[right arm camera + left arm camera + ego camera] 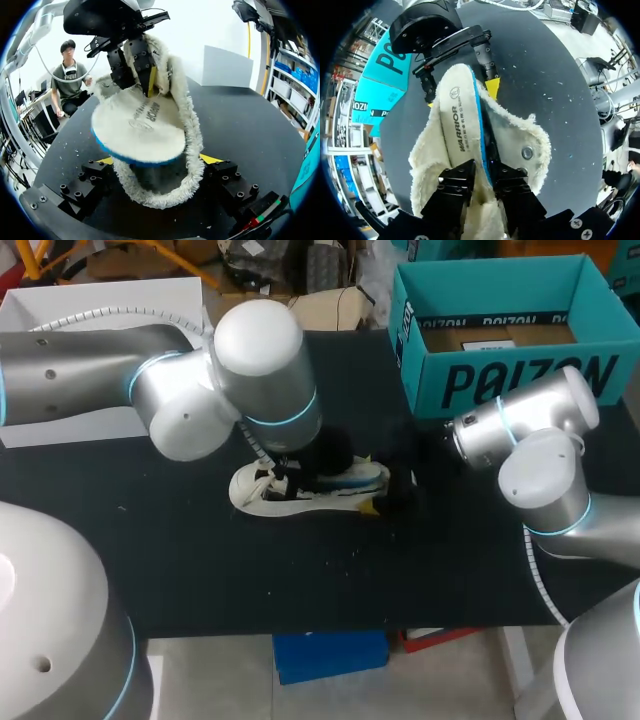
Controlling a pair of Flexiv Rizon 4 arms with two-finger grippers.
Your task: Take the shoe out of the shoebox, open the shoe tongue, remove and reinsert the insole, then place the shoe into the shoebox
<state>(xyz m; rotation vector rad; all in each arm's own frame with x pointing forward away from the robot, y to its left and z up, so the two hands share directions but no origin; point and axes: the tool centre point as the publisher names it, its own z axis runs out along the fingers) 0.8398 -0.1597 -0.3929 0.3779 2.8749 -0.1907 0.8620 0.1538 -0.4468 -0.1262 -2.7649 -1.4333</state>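
The left wrist view shows what the head view hides beneath the arm. The left claw (484, 175) is nipped narrowly on the white, blue-edged insole (457, 120), which stands partly out of the fleece-lined shoe (525, 145). The right wrist view adds the right claw (159, 161), spread wide, with its yellow tips pressed to either side of the heel collar and the insole's heel end raised above them. From overhead the shoe lies mid-worktop (200, 570), toe towards the left arm's side. The left arm bends down over the shoe, and the right arm comes in low at its heel. Beyond, the teal shoebox (500, 380) stands open at the far right.
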